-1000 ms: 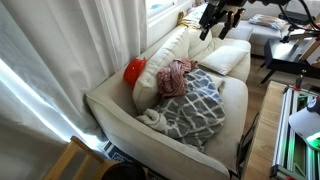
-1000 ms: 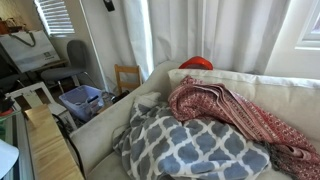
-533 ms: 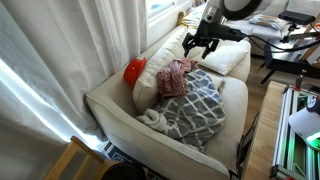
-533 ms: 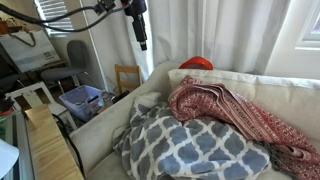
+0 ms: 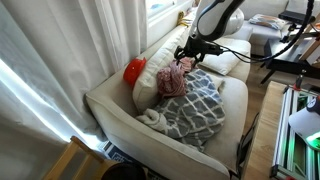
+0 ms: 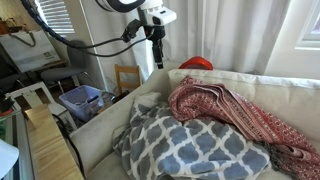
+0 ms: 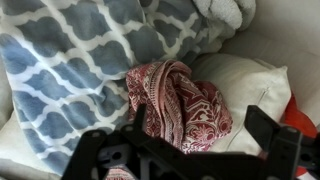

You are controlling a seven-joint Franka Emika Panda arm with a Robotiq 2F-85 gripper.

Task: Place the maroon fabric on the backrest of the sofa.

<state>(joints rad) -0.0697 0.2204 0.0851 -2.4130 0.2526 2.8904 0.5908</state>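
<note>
Smooth white arm (image 5: 215, 18) of rounded, tubular links, shaded grey at the joints in both exterior views. Ends in a black gripper (image 5: 189, 52), narrow and angular against the pale shells. Trails thin black cables (image 6: 90, 45) in loose loops from the wrist section. Fills the lower edge of the wrist view as a matte black gripper body with two blocky jaws, edges blurred; screws and markings too small to tell.
</note>
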